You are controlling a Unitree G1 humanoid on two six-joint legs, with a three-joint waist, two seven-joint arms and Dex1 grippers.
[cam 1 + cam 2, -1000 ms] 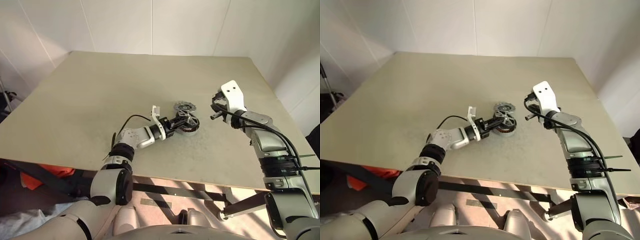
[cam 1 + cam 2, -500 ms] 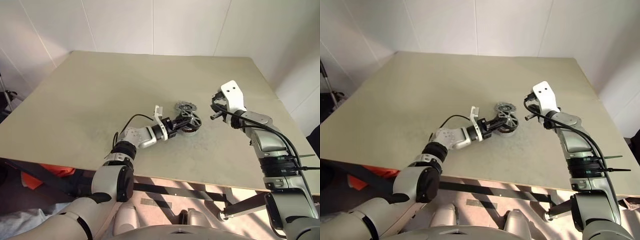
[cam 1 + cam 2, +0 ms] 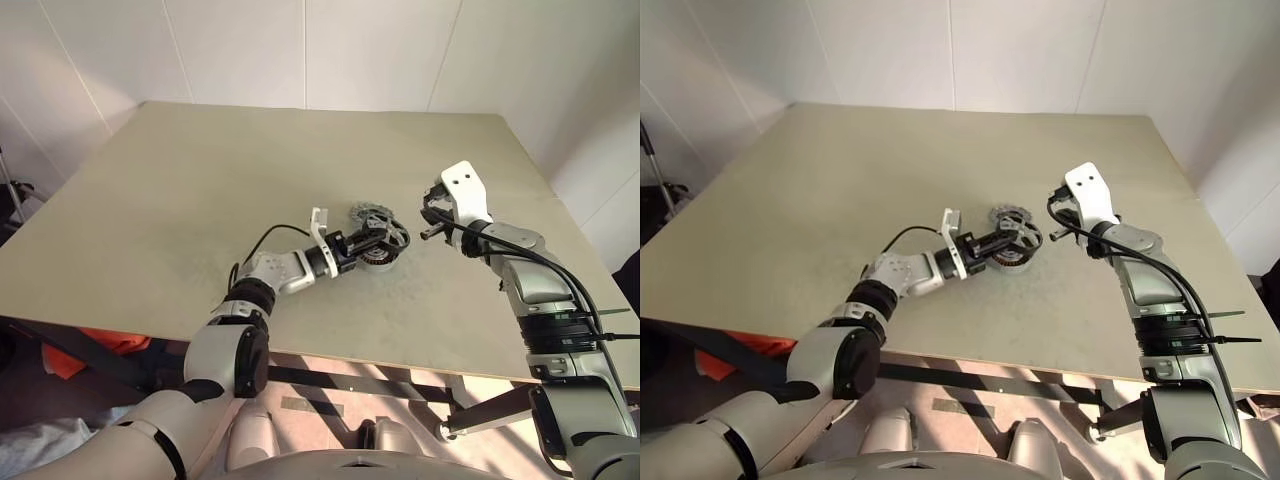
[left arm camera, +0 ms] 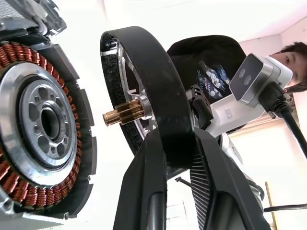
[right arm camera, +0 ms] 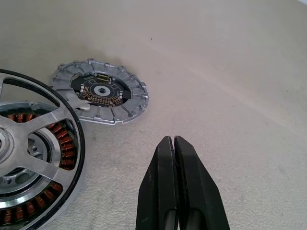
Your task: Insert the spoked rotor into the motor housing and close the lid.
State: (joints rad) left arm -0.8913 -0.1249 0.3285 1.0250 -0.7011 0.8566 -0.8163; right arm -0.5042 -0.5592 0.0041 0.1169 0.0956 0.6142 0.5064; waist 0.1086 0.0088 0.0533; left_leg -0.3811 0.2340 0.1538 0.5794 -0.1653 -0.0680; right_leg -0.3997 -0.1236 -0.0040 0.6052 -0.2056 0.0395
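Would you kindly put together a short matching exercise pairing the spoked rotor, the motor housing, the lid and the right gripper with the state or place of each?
Things:
1. spoked rotor
2. motor housing
3. lid
4. right gripper

States:
A. lies flat on the table, beside the housing
B. shut, holding nothing, above the table
C. gripped by its black rim in the left gripper
D. open, its copper coils exposed, no rotor seated yet

Pairs: 1-C, 2-D, 3-A, 4-B
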